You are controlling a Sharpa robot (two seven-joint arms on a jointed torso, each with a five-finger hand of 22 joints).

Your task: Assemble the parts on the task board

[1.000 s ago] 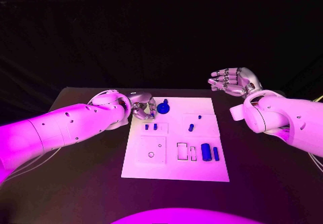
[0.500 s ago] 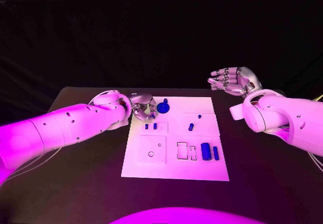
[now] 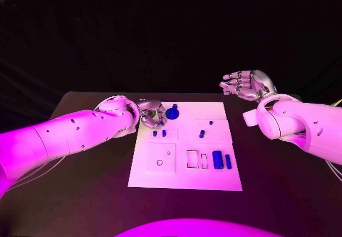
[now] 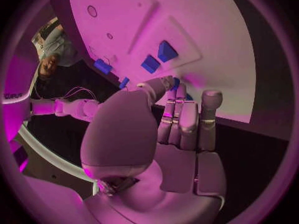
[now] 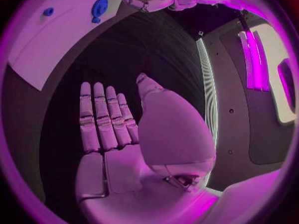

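**Left hand at the board's far corner, right hand held clear**

The scene is taken up by a black table (image 3: 85, 197), lit by coloured light against a dark backdrop, with the white task board (image 3: 187, 173) laid flat at its middle. The board is marked with several outlined recesses; an empty rectangular one with a small hole is seen on its near left part.

The left hand (image 3: 151, 114) is stationed at the board's far left corner, fingers curled down toward the surface just beside a round blue part (image 3: 172, 114). In the left wrist view the fingertips (image 4: 168, 84) are seen against a blue piece, but whether it is actually pinched cannot be told. The right hand (image 3: 246, 85) is raised well apart from the board, beyond its far right corner, with fingers extended, somewhat bent at the tips, and nothing held.

The step in hand is judged to be the picking or seating of a part at that far corner. A secure grasp would be needed next, followed by careful alignment with a matching recess.

Smaller blue parts are spread over the board: two short pegs (image 3: 159, 133), a small piece at the centre (image 3: 202, 133), and two upright blocks (image 3: 222, 161) near the right edge.
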